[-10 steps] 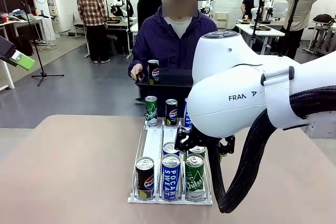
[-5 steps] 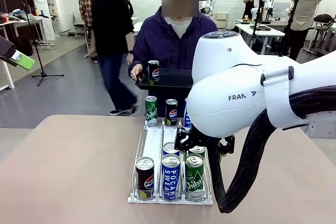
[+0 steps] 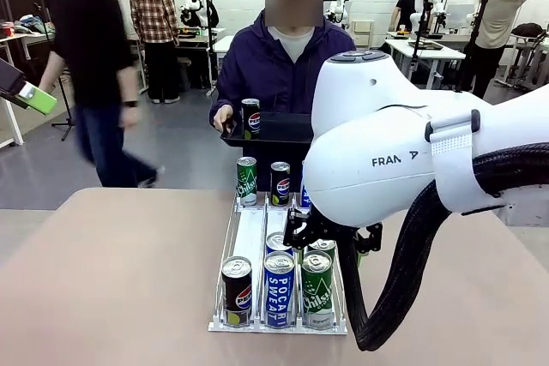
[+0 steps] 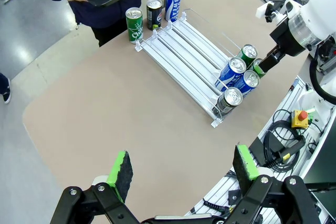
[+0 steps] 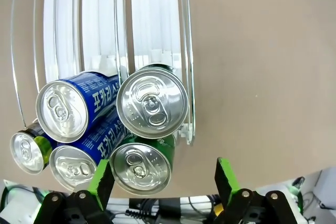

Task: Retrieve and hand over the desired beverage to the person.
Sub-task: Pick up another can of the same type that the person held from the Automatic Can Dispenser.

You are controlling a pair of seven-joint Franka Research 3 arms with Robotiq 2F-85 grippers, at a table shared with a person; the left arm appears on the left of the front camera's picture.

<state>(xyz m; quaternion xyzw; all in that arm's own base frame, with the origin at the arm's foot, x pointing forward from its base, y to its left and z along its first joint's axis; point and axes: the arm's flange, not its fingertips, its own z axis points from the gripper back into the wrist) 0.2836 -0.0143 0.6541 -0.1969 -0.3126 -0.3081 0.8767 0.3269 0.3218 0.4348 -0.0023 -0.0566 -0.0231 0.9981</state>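
Note:
The person (image 3: 283, 62) in a navy-purple jacket stands at the far side, holding a black tray (image 3: 287, 135) with one Pepsi can (image 3: 250, 117) on it. A clear rack (image 3: 250, 242) on the table carries cans at both ends. At its near end stand a Pepsi can (image 3: 237, 289), a blue Pocari Sweat can (image 3: 279, 287) and a green Chilsung can (image 3: 316, 287). My right gripper (image 3: 330, 242) hovers open above the green cans (image 5: 140, 167), its fingers (image 5: 100, 179) straddling the front one without touching. My left gripper (image 4: 184, 166) hangs open high over the table's left side.
Three more cans (image 4: 153, 13) stand at the rack's far end by the person. A second blue can (image 5: 63, 111) and green can (image 5: 152, 103) sit behind the front row. Bare tabletop (image 3: 111, 272) lies left of the rack. People move in the background.
A passer-by in black has walked leftwards behind the person. Both arms, the cans and the tray hold still.

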